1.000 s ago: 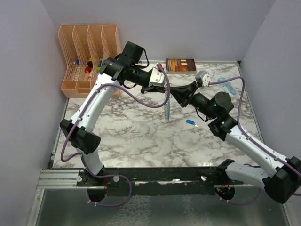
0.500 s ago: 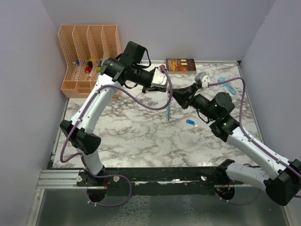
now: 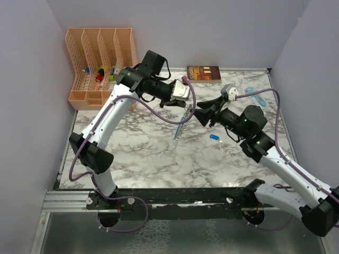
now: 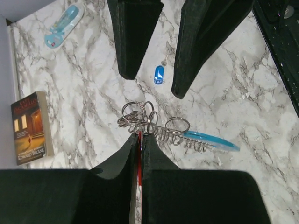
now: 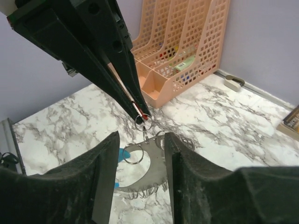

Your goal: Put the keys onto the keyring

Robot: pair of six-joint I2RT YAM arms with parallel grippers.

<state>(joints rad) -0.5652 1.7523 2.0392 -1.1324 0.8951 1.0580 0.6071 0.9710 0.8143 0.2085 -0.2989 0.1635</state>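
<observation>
At frame centre the left end effector (image 4: 141, 136), clamped on the red key (image 4: 139, 158), is carrying the keyring (image 4: 152, 122), its strap (image 4: 210, 140) now swinging lower-left. The right end effector (image 5: 140, 137) is gaping, apparently having let go, so the keyring is probably hanging threaded on the red key.

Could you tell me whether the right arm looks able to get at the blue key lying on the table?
Probably yes: the blue key lies alone on the bare table, well below the right gripper, whose jaws are open; only the dangling keyring hangs nearby.
</observation>
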